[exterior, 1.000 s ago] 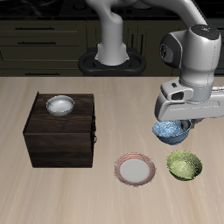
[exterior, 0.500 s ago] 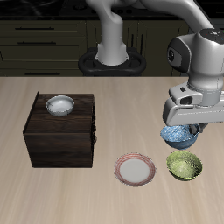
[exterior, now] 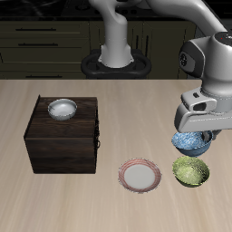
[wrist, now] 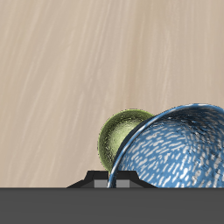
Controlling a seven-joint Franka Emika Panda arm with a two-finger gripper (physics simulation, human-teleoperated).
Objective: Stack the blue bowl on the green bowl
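Note:
The blue bowl [exterior: 190, 142], speckled blue and white, hangs in the air with my gripper [exterior: 203, 135] shut on its rim. It is just above and slightly behind the green bowl [exterior: 190, 170], which rests on the table near the front edge. In the wrist view the blue bowl [wrist: 175, 150] fills much of the picture and covers part of the green bowl [wrist: 120, 138] beneath it. My fingertips are only partly hidden behind the bowl there.
A pink-rimmed white plate [exterior: 140, 176] lies beside the green bowl. A dark wooden box [exterior: 62, 136] farther along the table carries a plain white bowl [exterior: 62, 109]. The robot's base [exterior: 115, 60] stands at the back.
My gripper has carried the blue bowl sideways and toward the table's front edge, so it now hangs nearly over the green bowl.

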